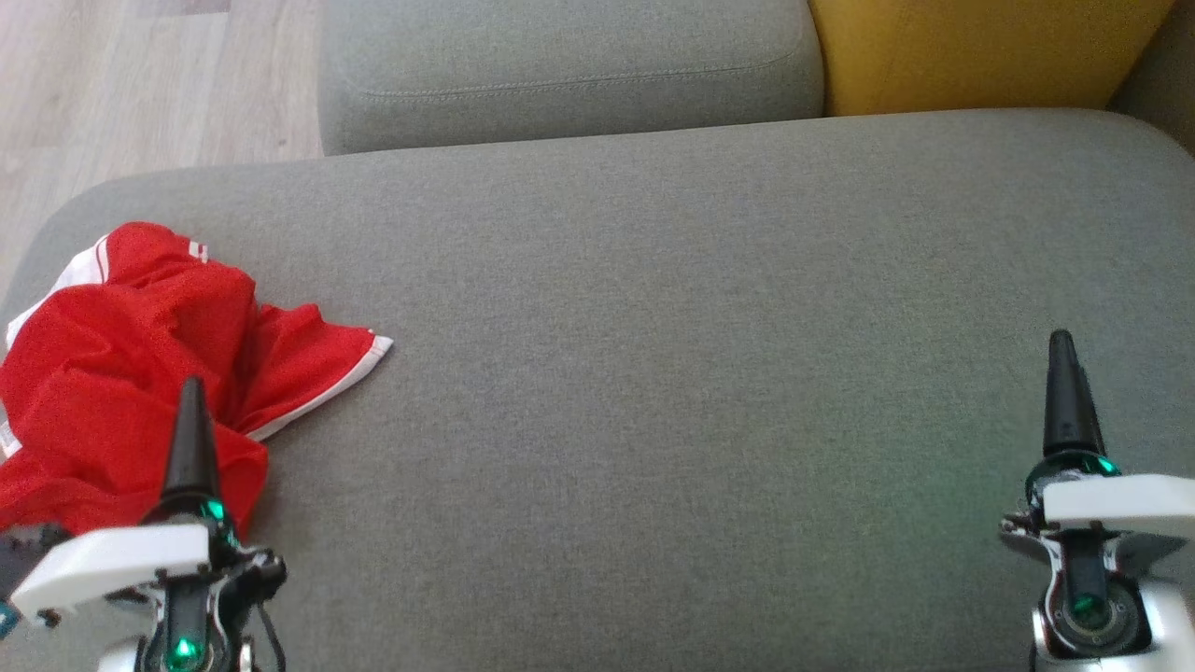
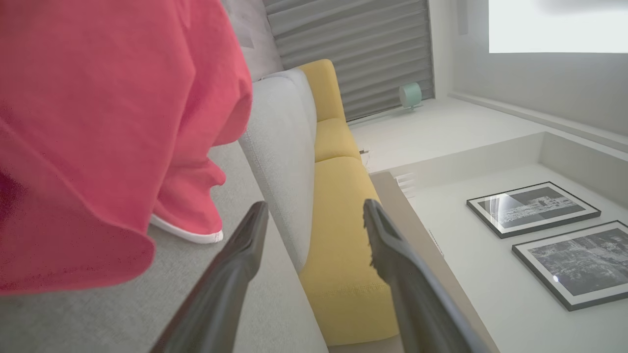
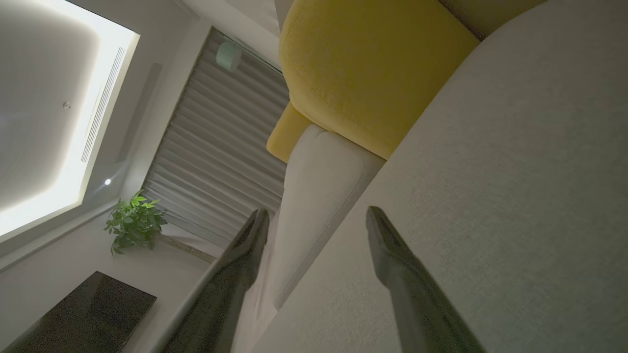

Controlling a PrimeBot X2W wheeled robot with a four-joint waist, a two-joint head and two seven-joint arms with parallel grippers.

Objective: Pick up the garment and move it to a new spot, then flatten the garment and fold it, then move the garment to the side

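Where the grey seat cushion (image 1: 653,308) rounds off at its left end, the red garment (image 1: 112,373), white-trimmed, lies crumpled on it. Left fingers (image 2: 243,252), spread and empty, hover at the cushion's near-left edge, just beside the garment. Right fingers (image 3: 395,260), likewise spread and empty, hover over the cushion's near-right edge.

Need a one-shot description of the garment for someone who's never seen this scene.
Start at the wide grey sofa seat. At its left end, by the left gripper, lies the crumpled garment. It is bright red with white edge trim, unlike the plain yellow cushion at the back right.
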